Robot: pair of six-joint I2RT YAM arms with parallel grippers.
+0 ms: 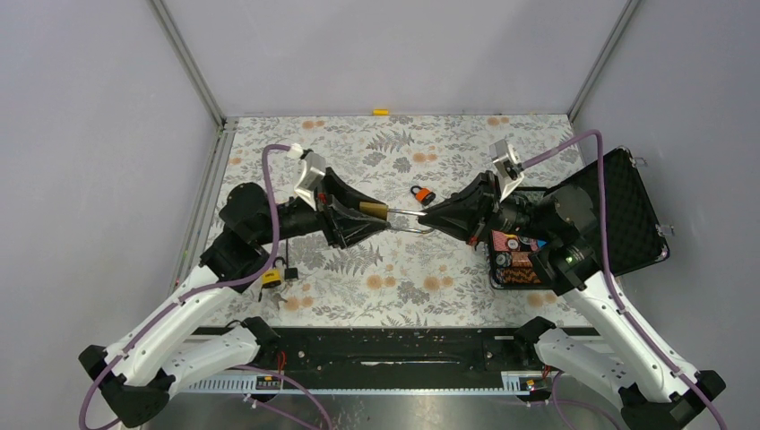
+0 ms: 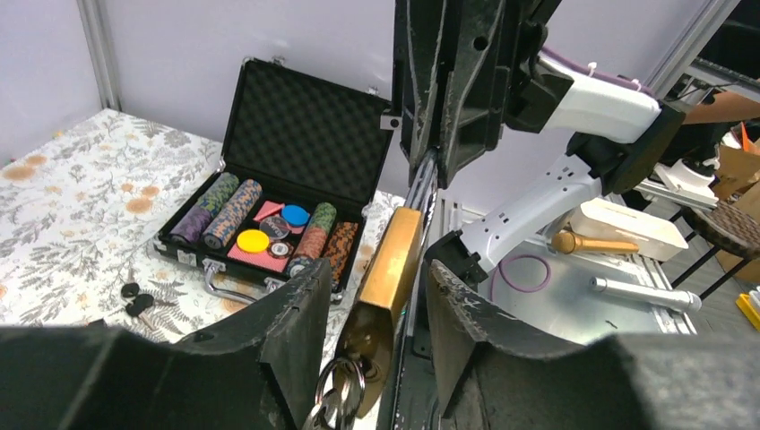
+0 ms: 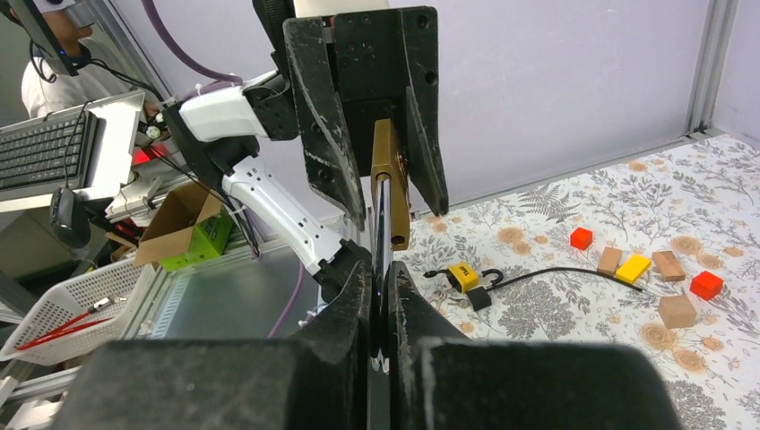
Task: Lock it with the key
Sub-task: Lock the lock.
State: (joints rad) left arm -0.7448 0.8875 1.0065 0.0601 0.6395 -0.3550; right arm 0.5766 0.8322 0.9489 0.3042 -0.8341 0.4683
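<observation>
A brass padlock [image 1: 375, 211] hangs in mid-air between the two arms. My right gripper [image 1: 430, 218] is shut on its silver shackle [image 3: 381, 235], fingertips [image 3: 358, 269] pressed tight together. My left gripper [image 1: 366, 218] is open, its jaws standing either side of the padlock body [image 2: 392, 264] with a gap on each side. A key ring [image 2: 336, 394] hangs from the lock's bottom end next to the left finger; the key itself is hidden. The padlock body also shows in the right wrist view [image 3: 388, 179], between the left gripper's fingers [image 3: 323, 116].
An open black case [image 1: 627, 210] of poker chips lies at the right, under the right arm. An orange padlock [image 1: 422, 193] lies behind the grippers. A yellow padlock [image 1: 272, 277] and a black cable [image 3: 574, 270] lie at the left. Loose keys [image 2: 134, 300] and coloured blocks [image 3: 627, 266] lie on the cloth.
</observation>
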